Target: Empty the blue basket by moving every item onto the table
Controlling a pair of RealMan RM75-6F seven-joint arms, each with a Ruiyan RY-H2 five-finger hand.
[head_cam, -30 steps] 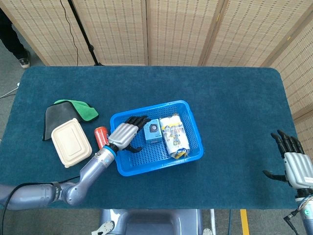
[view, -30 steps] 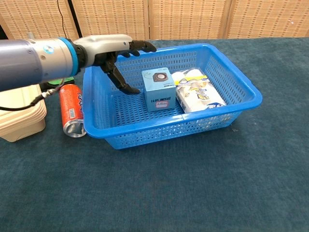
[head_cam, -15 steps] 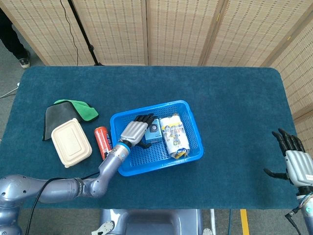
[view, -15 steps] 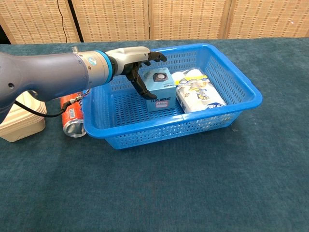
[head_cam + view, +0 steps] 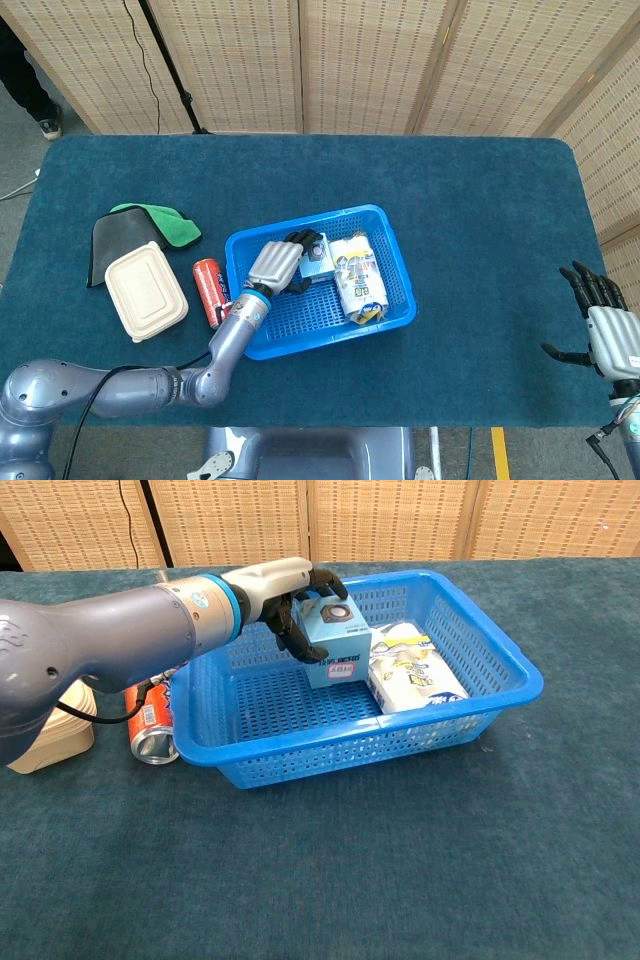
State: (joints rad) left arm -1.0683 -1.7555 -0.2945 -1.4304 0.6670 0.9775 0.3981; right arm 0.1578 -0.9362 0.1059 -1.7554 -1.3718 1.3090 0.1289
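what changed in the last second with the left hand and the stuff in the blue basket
The left hand reached further into the blue plastic basket, closed on the small light-blue cardboard box and lifted it, tilted. The white wrapped package, the red drink can on the table and the right hand stayed where they were.

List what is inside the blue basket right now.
Inside the blue basket are a light blue box, gripped and tilted by the left hand, and a white printed packet beside it. The mesh floor is mostly bare.
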